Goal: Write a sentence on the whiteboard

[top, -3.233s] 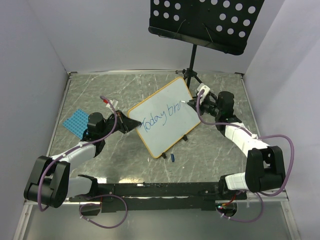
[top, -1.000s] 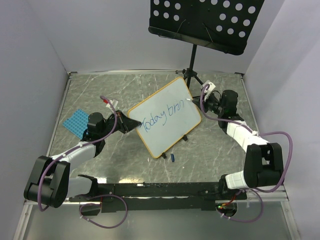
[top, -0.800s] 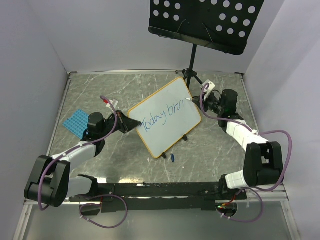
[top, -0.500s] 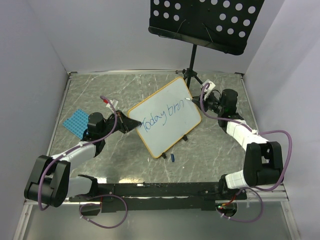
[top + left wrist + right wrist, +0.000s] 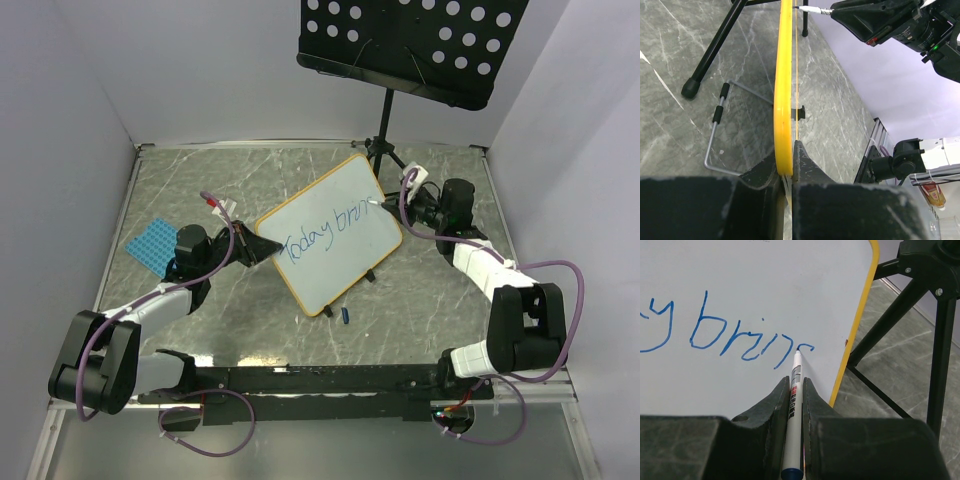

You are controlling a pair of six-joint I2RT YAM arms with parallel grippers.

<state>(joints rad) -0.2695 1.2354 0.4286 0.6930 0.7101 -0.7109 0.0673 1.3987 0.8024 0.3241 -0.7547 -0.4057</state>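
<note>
Now, with the marker (image 5: 796,369) tip touching the whiteboard (image 5: 335,272) at the start of the g in "brings", we judge the stroke wants light, even pressure and a tight curl that stops short of the board's right edge, since the sentence (image 5: 747,340) reads only "Today brin". Our right gripper (image 5: 795,382) reaches in low from the right corner, jaws clamped on the marker. The left gripper (image 5: 788,162) stretches across the table (image 5: 200,180) and pinches the left edge, bracing the board, which stands propped and tilted at mid-table before the music stand (image 5: 410,45).
</note>
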